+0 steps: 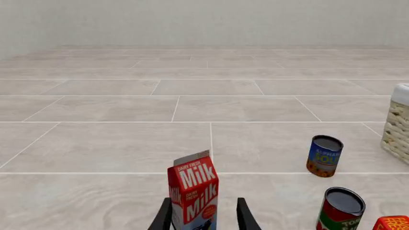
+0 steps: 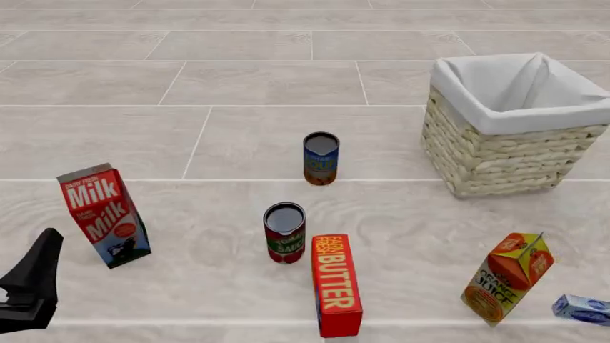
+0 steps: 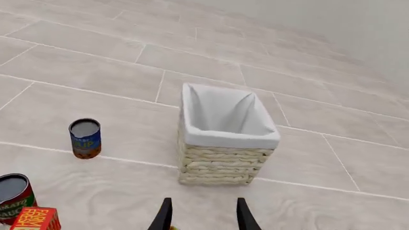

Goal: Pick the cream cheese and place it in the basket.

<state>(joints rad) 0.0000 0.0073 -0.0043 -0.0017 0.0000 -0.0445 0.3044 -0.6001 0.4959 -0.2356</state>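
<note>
The cream cheese (image 2: 583, 309), a small pale blue-and-white box, lies at the front right edge of the front view, just right of the orange juice carton (image 2: 508, 277). It shows in neither wrist view. The basket (image 2: 496, 161), woven wicker with a white lining, stands at the back right and is empty; the right wrist view shows it straight ahead (image 3: 223, 163). My left gripper (image 2: 33, 286) is open at the front left, just in front of the milk carton (image 2: 103, 214). My right gripper (image 3: 203, 218) is open and empty; it is out of the front view.
A blue can (image 2: 321, 158) stands mid-table, and a tomato can (image 2: 284, 232) stands in front of it. The red-orange butter box (image 2: 336, 284) lies beside the tomato can. In the left wrist view the milk carton (image 1: 193, 191) stands just beyond my open fingers.
</note>
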